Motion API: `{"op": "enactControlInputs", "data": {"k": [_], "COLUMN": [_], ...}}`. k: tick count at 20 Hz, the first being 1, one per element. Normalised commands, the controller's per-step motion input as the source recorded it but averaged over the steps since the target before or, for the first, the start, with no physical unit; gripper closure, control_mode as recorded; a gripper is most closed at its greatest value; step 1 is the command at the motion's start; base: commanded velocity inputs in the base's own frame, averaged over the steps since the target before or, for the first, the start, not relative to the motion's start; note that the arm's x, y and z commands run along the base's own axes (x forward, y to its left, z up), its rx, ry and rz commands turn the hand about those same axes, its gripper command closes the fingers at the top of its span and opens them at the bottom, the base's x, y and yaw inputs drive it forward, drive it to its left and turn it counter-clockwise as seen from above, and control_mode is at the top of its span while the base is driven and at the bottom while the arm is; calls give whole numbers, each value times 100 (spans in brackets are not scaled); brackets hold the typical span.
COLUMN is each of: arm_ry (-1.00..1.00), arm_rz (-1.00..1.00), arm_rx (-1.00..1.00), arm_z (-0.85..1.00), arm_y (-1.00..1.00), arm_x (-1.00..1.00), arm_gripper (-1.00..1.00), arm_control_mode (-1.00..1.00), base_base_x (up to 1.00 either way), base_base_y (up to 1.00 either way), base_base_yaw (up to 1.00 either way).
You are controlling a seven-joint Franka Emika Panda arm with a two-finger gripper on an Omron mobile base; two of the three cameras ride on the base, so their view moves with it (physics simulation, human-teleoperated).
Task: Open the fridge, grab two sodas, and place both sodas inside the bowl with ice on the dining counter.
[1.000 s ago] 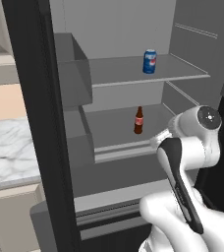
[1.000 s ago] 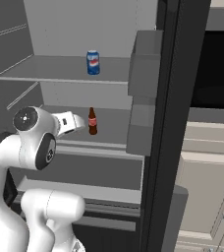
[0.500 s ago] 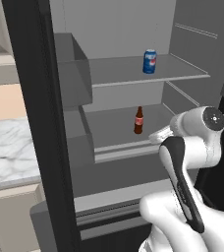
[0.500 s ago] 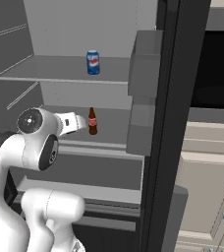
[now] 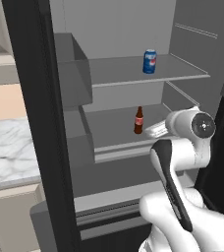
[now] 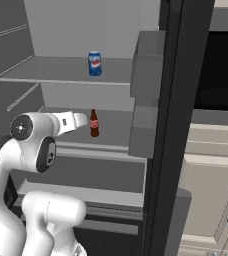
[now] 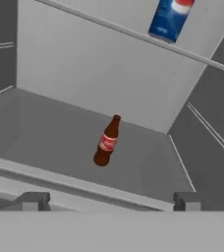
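Nearest, the fingers (image 7: pixel 108 201) spread wide and holding nothing, at the front edge of the lower shelf (image 7: pixel 50 142) inside the open fridge (image 5: pixel 119 29); just beyond, upright on that lower shelf, the dark brown cola bottle (image 7: pixel 107 141) with red label, apart from the fingers and roughly centred between them in the hand view; seen also from the left base view, standing near the white hand of the arm (image 5: pixel 182 142); farther and higher, on the upper shelf (image 5: pixel 133 71), the blue can (image 5: pixel 150 61), upright; at far left, outside the black door, a marble-topped counter (image 5: pixel 8 152).
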Motion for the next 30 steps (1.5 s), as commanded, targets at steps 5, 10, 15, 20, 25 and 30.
{"op": "enactControlInputs", "data": {"k": [5,10,15,20,25,30], "arm_ry": [-18,-6,-3,0,0,0], "arm_rz": [0,0,-4,0,0,0], "arm_rx": [0,8,31,3,2,10], "arm_z": [-19,-27,-10,-2,-5,-15], "arm_y": [0,3,-7,-2,-13,-6], "arm_x": [27,43,13,6,33,41], "arm_gripper": [-100,-100,-100,-100,-100,-100], "arm_control_mode": [-100,-100,-100,-100,-100,-100], "base_base_x": [0,0,0,0,0,0], "base_base_y": [0,0,0,0,0,0], "base_base_yaw": [0,0,0,0,0,0]}}
